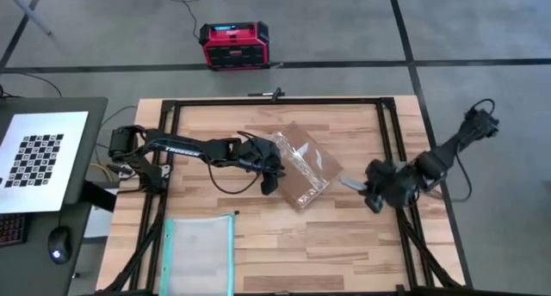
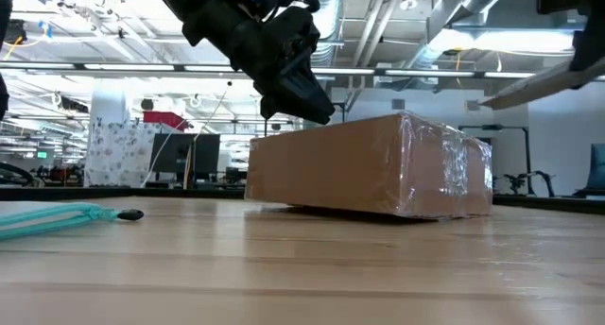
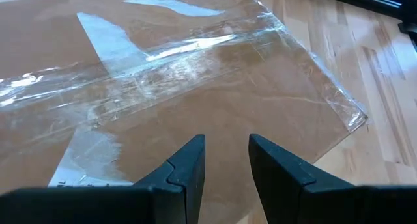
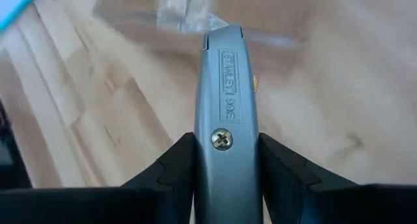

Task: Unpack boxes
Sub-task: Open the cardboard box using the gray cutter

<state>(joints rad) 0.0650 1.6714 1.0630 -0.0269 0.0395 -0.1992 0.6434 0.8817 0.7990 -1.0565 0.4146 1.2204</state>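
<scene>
A wooden table [image 1: 344,244] is filling the middle of the high view, with the taped box [image 1: 305,165] lying at its centre. The left gripper [image 3: 225,160] is reaching in from the frame's left and hovering over the box's left edge, fingers parted with nothing between them. The right gripper [image 1: 372,195], angled in from the right, is pinching a grey utility knife [image 4: 227,107] that is pointing at the box's right corner.
</scene>
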